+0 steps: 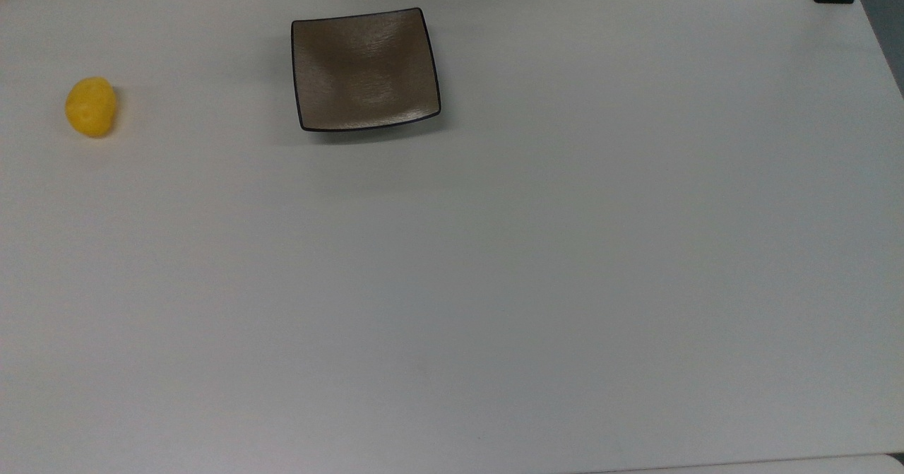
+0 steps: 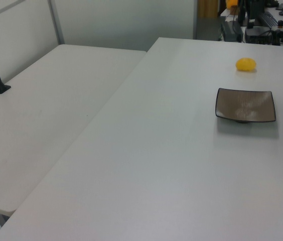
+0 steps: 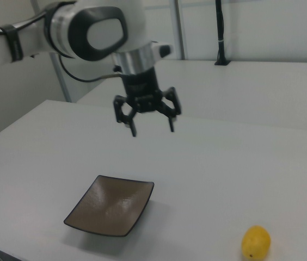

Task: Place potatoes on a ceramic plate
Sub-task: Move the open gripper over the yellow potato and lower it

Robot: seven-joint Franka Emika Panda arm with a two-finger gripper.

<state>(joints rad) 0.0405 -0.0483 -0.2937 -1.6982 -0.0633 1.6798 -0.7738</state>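
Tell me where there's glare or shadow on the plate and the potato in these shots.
Top view: soft pale sheen across the ceramic plate, a faint shadow along its lower edge; the potato is evenly lit. Left view: a bright patch glints on the plate's middle. Right view: the open claw hangs above the table, the plate shows a mild highlight.

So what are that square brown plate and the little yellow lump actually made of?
The plate looks like glazed ceramic: glossy highlights, fine brushed streaks, a thin black rim. The yellow potato looks like plastic or foam rather than real: an even bright colour and a smooth, faintly dimpled skin, though I cannot be sure.
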